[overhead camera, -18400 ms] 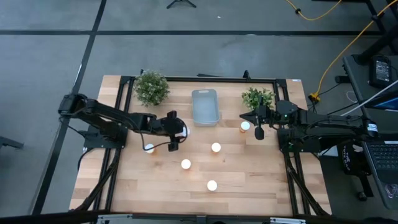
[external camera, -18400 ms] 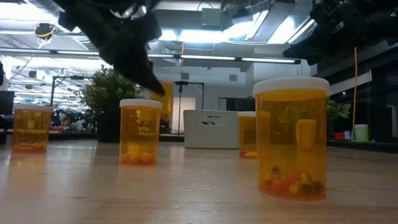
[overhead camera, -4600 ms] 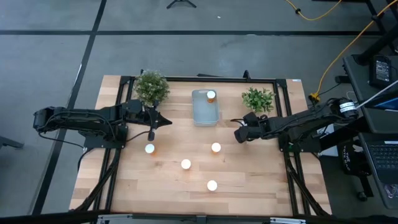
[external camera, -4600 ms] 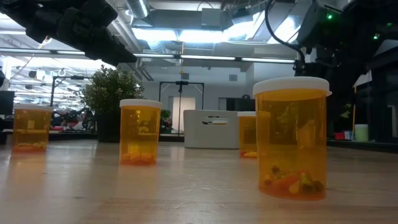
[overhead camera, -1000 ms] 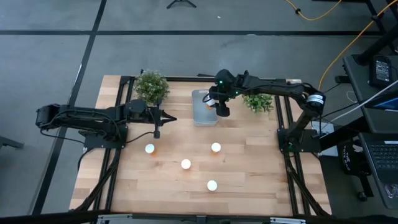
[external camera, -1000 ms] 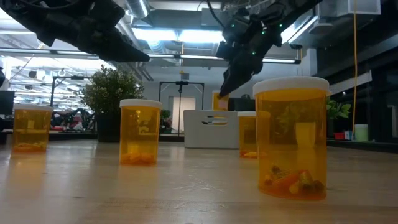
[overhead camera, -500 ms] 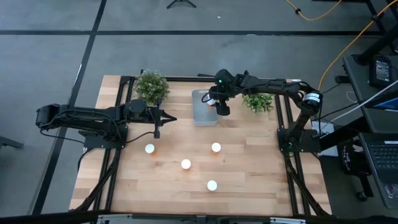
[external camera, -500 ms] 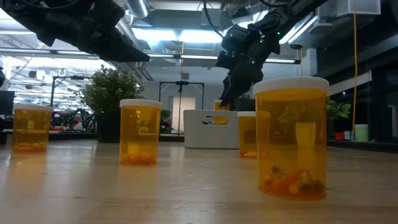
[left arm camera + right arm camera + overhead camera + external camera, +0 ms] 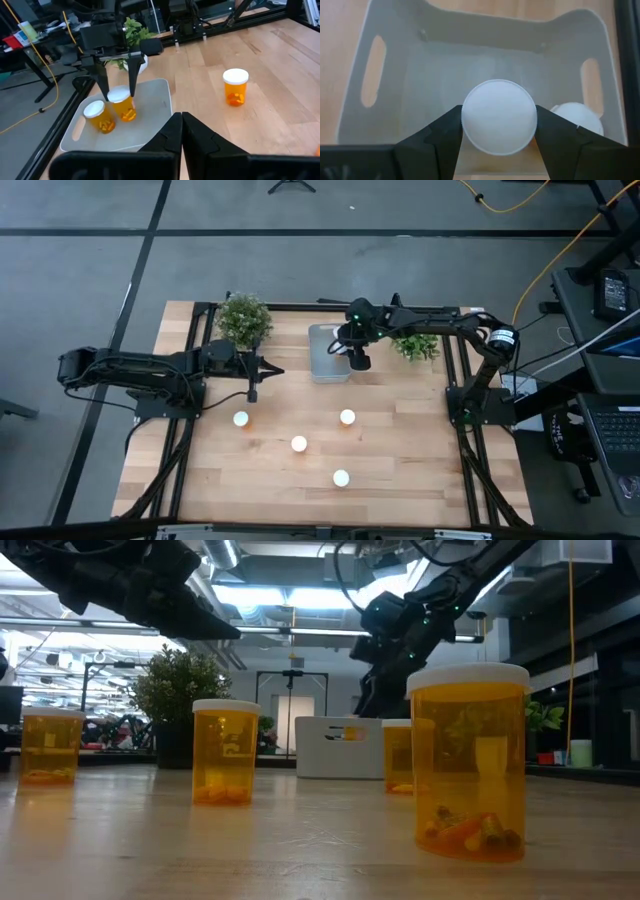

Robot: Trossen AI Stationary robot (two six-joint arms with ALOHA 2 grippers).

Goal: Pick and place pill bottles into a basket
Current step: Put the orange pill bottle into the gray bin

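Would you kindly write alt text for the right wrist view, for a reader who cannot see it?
Seen from above, the right gripper clasps a white-capped pill bottle between its two dark fingers, over the pale translucent basket. A second bottle's white cap shows beside it inside the basket.

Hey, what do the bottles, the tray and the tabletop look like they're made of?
Bottles: apparently clear orange plastic, since the pills show through the glossy wall; the caps look like matte white plastic. Tray: probably pale grey moulded plastic, with rounded corners, cut-out handles and a dull, slightly cloudy surface. Tabletop: seemingly light wood in joined strips, with visible plank lines and grain and a smooth finish.
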